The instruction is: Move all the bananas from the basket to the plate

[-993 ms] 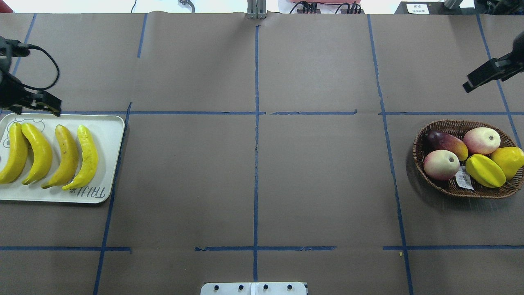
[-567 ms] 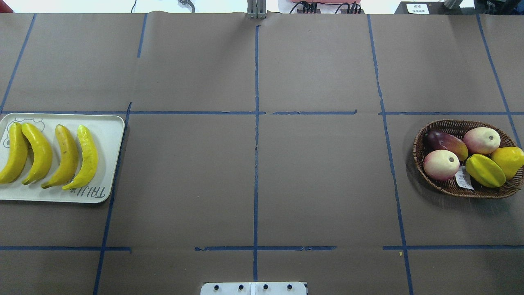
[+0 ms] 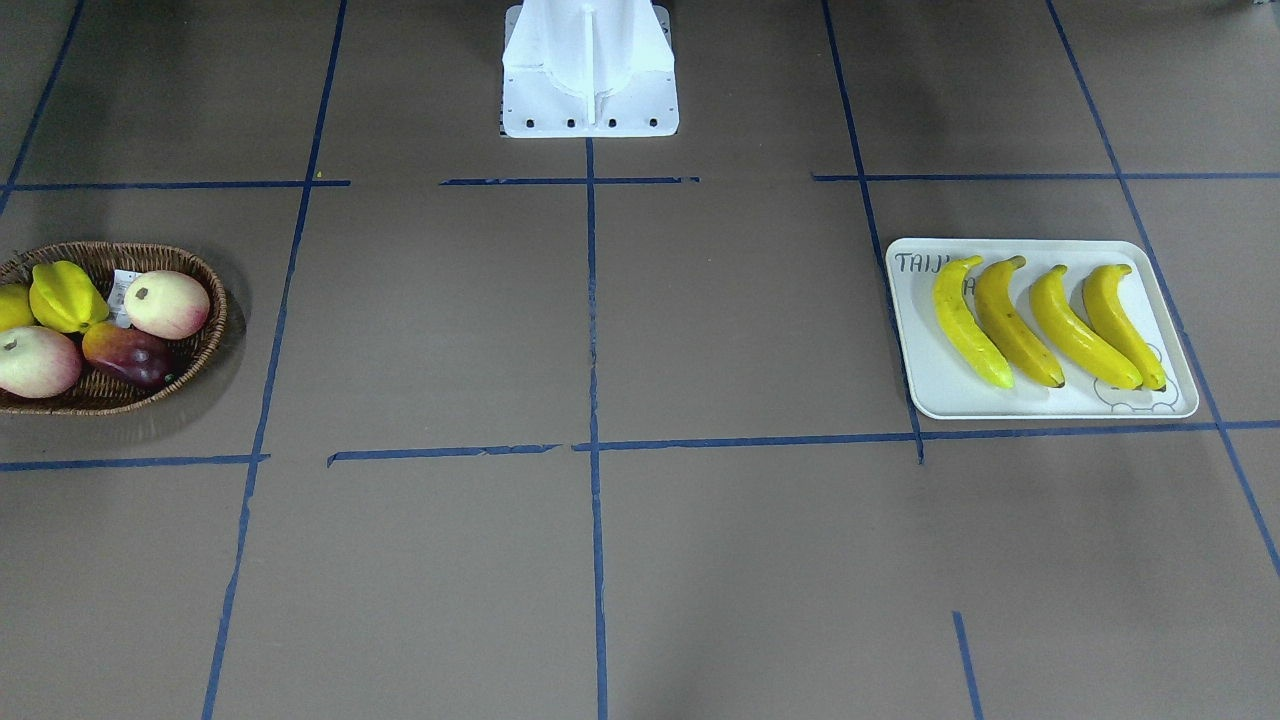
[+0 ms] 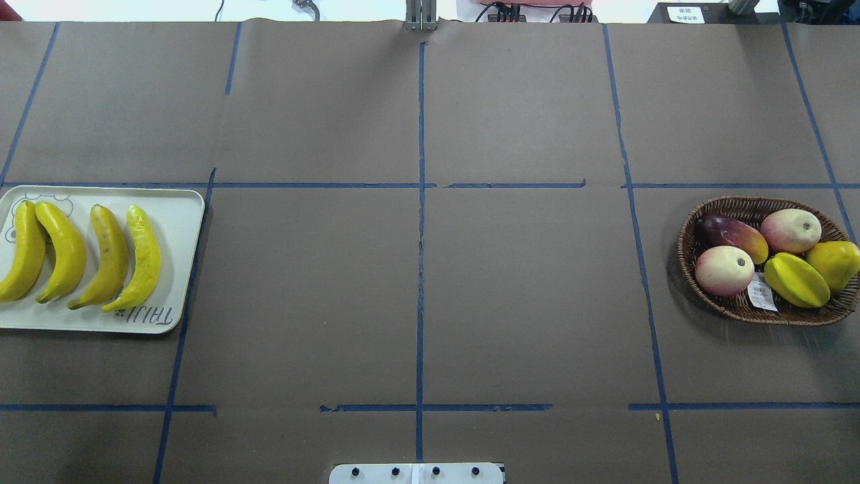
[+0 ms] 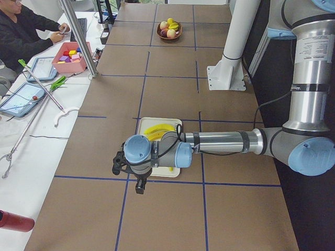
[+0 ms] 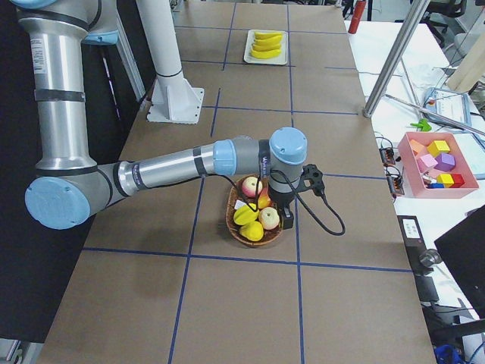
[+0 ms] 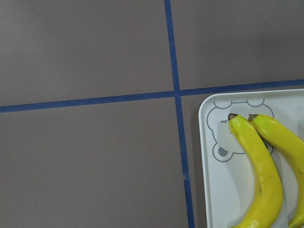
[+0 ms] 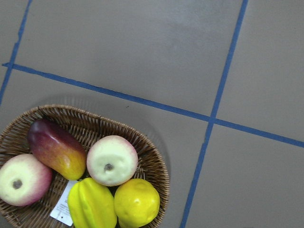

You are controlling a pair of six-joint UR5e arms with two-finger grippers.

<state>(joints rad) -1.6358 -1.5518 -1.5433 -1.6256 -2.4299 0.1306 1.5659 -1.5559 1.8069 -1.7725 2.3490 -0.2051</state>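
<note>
Several yellow bananas [image 4: 80, 255] lie side by side on the off-white plate [image 4: 180, 222] at the table's left end, also seen as bananas [image 3: 1040, 320] on the plate [image 3: 930, 385]. The wicker basket [image 4: 685, 245] at the right end holds other fruit and no banana. The left gripper [image 5: 140, 187] hangs beyond the plate's outer end; its wrist view shows two banana tips [image 7: 261, 166] over the bear print. The right gripper [image 6: 288, 220] hovers beside the basket [image 6: 241, 231]. I cannot tell whether either gripper is open or shut.
In the basket lie two pale pink fruits [image 4: 724, 270], a dark mango [image 4: 732, 234], a starfruit [image 4: 796, 279] and a lemon [image 4: 835, 262]. The white robot base [image 3: 590, 70] stands mid-table. A person [image 5: 26, 31] and a pink block box [image 5: 70, 55] are at a side desk.
One second ago both grippers showed at the overhead view's left and right edges; both have since moved outward and out of that view. Bananas, plate and basket have not moved.
</note>
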